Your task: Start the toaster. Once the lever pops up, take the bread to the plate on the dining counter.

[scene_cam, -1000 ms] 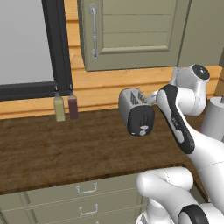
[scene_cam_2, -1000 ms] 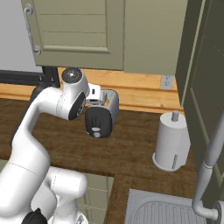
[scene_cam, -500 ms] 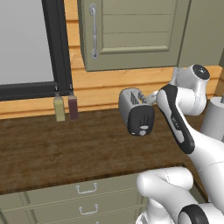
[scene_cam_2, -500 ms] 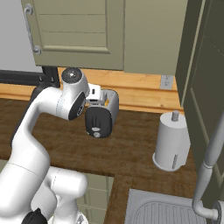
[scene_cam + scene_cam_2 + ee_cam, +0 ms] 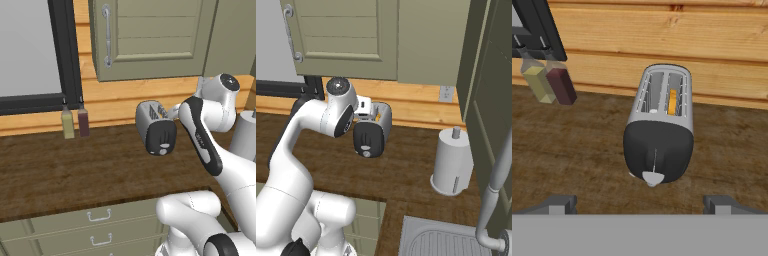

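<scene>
To start the toaster (image 5: 660,131) well, we should bring one fingertip exactly onto its small pale lever (image 5: 653,177), low on the black end panel, and press straight down. The toaster sits in the middle of the hand view, with the bread (image 5: 672,101) in its right slot. Our gripper (image 5: 640,202) hovers in front of the panel, jaws wide and holding nothing; in the left base view the arm bends in from the right edge.

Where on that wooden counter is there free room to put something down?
The counter is bare in front of the two bottles and left of the toaster. There is also room between toaster and paper towel roll. It is crowded right at the toaster, where the open gripper hangs.
</scene>
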Tool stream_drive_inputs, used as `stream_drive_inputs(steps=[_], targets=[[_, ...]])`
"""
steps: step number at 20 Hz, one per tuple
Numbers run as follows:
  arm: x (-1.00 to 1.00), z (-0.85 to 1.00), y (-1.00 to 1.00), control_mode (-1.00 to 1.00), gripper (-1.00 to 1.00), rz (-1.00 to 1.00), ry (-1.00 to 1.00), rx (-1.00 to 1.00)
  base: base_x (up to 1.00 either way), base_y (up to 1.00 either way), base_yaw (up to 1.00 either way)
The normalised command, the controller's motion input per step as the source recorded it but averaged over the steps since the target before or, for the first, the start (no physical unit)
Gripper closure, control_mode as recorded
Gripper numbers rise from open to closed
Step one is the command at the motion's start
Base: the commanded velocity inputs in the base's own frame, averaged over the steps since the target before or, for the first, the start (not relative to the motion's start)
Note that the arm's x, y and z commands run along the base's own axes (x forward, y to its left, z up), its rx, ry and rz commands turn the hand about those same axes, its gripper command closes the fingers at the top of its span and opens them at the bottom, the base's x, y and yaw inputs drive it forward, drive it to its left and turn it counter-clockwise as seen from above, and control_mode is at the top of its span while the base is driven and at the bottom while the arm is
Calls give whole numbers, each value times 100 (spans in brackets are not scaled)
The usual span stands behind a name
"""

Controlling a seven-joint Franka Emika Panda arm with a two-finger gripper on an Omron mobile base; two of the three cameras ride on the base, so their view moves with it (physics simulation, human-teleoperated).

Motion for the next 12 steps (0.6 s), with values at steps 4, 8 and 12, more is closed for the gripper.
stream_drive_inputs(steps=[4,8,12], targets=[[0,0,0,-100,-100,0,0,0,0,0,0],[0,0,0,-100,-100,0,0,0,0,0,0],[0,0,0,-100,-100,0,0,0,0,0,0]])
